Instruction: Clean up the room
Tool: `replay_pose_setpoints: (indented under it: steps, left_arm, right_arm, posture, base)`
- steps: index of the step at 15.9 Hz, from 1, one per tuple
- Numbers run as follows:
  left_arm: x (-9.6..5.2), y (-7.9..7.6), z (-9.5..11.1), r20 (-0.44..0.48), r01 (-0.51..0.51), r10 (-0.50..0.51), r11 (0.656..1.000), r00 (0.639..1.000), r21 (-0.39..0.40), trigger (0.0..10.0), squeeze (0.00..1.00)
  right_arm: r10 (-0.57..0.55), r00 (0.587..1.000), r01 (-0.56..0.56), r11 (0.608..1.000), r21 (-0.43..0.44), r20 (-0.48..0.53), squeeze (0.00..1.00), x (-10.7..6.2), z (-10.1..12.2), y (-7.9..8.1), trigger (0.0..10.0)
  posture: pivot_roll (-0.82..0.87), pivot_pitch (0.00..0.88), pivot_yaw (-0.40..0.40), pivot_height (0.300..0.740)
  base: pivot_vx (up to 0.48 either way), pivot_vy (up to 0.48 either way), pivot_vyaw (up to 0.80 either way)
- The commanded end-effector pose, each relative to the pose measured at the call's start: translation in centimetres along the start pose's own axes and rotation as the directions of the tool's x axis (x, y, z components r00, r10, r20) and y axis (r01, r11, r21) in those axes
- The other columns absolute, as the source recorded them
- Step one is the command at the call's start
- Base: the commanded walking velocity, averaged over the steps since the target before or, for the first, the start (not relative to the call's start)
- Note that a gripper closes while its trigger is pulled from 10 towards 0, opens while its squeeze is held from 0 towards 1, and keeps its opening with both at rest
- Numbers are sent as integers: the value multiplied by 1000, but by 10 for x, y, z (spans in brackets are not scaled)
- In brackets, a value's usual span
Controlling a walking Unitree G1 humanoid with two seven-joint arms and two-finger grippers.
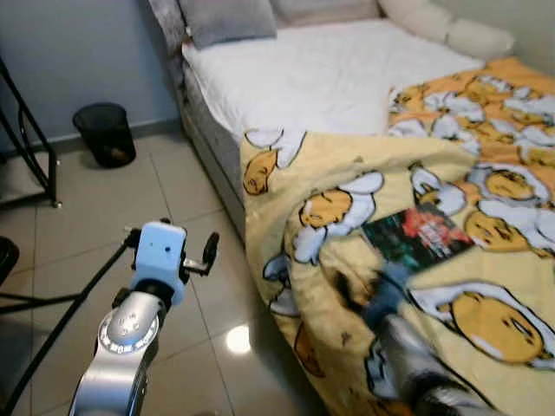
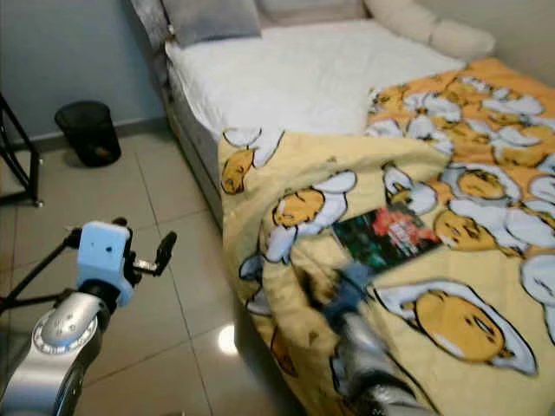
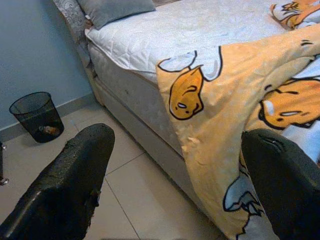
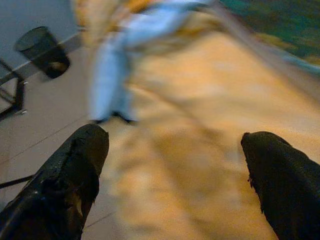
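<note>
Book (image 1: pixel 417 237): flat on yellow blanket (image 1: pixel 347 165), right of centre frame. Bed (image 1: pixel 321 74): white sheet bare, upper centre. Bin (image 1: pixel 105 133): upper left, on floor.

My right end effector (image 1: pixel 360 292): blurred, over blanket just below book, fingers wide apart, empty. My left end effector (image 1: pixel 211 250): lower left over floor, spread wide, empty.

Risk: fingers snag loose blanket folds instead of book; thin, flat book may slide off bed edge.

We record the bed (image 1: pixel 329 78) at one o'clock, a blanket (image 1: pixel 364 260) draped over its near end with a book (image 1: pixel 416 236) lying on it. A pillow (image 1: pixel 227 17) lies at the head. A bin (image 1: pixel 105 133) stands on the floor (image 1: pixel 199 286) at eleven o'clock.
</note>
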State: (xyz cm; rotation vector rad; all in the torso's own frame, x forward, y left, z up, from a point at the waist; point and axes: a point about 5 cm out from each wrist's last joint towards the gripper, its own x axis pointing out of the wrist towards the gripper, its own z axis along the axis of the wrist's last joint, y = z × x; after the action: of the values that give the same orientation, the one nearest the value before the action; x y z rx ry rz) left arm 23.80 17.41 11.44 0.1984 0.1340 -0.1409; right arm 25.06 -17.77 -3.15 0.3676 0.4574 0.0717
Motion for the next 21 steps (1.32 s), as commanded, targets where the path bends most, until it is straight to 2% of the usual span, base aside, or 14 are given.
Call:
replay_pose_setpoints:
  steps: [1, 3, 6, 8, 9, 10, 11, 12, 13, 16, 17, 18, 19, 21]
  left_arm:
    - [-2, -2, -1, -10, 13, -13, 1000, 1000, -1, 10000, 733]
    - [-2, -3, 0, -8, 19, -19, 1000, 1000, -2, 10000, 729]
    - [-5, -4, 0, -11, 23, -23, 1000, 1000, 10, 10000, 718]
    - [-5, -4, 1, -10, 32, -31, 999, 999, 13, 10000, 714]
    - [-4, -5, 2, -9, 41, -41, 999, 999, 23, 10000, 706]
    - [-1, -5, 3, -6, 52, -52, 998, 999, 33, 10000, 706]
    - [0, -5, 4, -4, 54, -53, 998, 999, 36, 10000, 702]
    - [1, -5, 5, -1, 57, -57, 998, 998, 39, 10000, 702]
    - [2, -4, 6, 1, 67, -67, 997, 998, 46, 10000, 706]
    - [5, -4, 6, 1, 77, -77, 996, 997, 54, 10000, 702]
    - [6, -4, 6, 3, 85, -86, 994, 996, 61, 10000, 702]
    - [7, -5, 7, 4, 91, -92, 994, 996, 64, 10000, 706]
    - [8, -5, 7, 4, 93, -94, 993, 996, 65, 10000, 706]
    - [8, -7, 6, 1, 116, -116, 990, 993, 80, 10000, 702]
  right_arm:
    - [-14, 1000, 13, 999, 30, 13, 0, -6, -3, -10, 10000]
    - [-63, 998, 62, 997, 52, 15, 0, -12, -3, -23, 10000]
    - [-62, 997, 57, 993, 103, 42, 0, -14, 0, -27, 10000]
    - [11, 988, -24, 996, 84, 152, 0, -12, 26, -34, 10000]
    - [141, 963, -147, 989, 5, 231, 0, -4, 54, -27, 10000]
    - [221, 954, -213, 975, -58, 203, 0, -1, 58, -19, 10000]
    - [301, 913, -275, 952, -132, 274, 0, 7, 78, 7, 10000]
    - [420, 824, -363, 907, -214, 381, 0, 2, 112, 59, 10000]
    - [488, 769, -422, 873, -246, 412, 0, -10, 130, 90, 10000]
    - [543, 741, -470, 840, -272, 395, 0, -13, 134, 97, 10000]
    - [548, 742, -475, 836, -274, 386, 0, -16, 136, 100, 10000]
    - [505, 776, -442, 863, -246, 378, 0, -23, 138, 101, 10000]
    - [484, 791, -426, 875, -231, 375, 0, -25, 138, 101, 10000]
    - [315, 874, -269, 948, -170, 371, 0, -17, 140, 86, 10000]
  posture:
    - [18, 0, -38, 740]
    - [17, 0, -41, 740]
    - [16, 0, -47, 740]
    - [17, 0, -48, 740]
    - [15, 0, -45, 740]
    - [15, 0, -43, 740]
    - [15, 0, -42, 740]
    - [15, 0, -41, 740]
    - [14, 0, -39, 740]
    - [13, 0, -37, 740]
    - [14, 0, -36, 740]
    - [16, 0, -37, 740]
    - [16, 0, -37, 740]
    - [18, 0, -38, 740]
  base:
    - [337, 0, 0]
    - [315, 0, 0]
    - [91, 0, 0]
    - [0, 0, 0]
    - [0, 0, 0]
    - [0, 0, 0]
    - [0, 0, 0]
    - [0, 0, 0]
    - [0, 0, 0]
    - [0, 0, 0]
    - [0, 0, 0]
    - [0, 0, 0]
    - [0, 0, 0]
    - [0, 0, 0]
